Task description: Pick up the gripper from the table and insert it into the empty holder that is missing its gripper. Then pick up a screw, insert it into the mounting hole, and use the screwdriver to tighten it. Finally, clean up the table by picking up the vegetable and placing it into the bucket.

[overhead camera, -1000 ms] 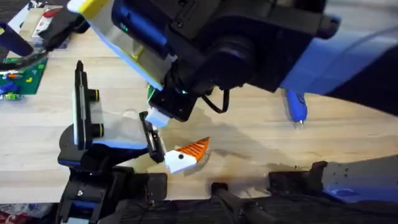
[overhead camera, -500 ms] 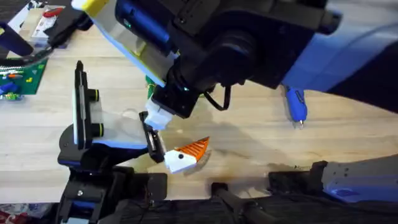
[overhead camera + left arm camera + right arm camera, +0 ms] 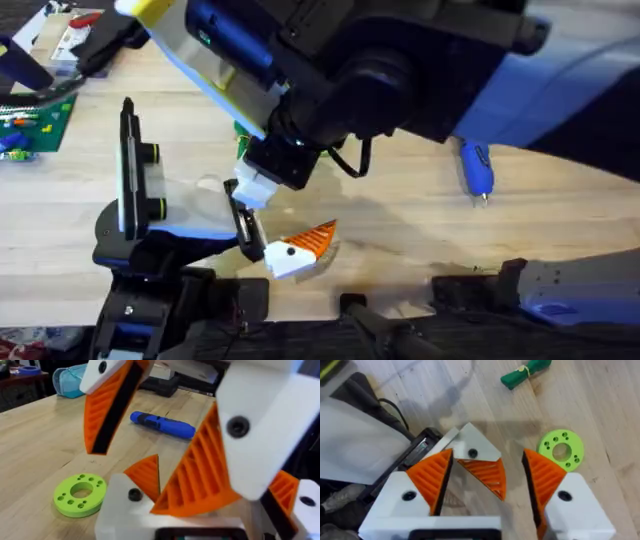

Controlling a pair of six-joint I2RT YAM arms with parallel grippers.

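Progress is partial: the gripper (image 3: 479, 471) sits in the left arm's holder, between the right claw (image 3: 490, 477)'s spread fingers, ungrasped. Screw and vegetable remain.

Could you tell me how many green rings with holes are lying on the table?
1: the green ring lies flat on the wood near the seated gripper; others may be hidden under the arms.
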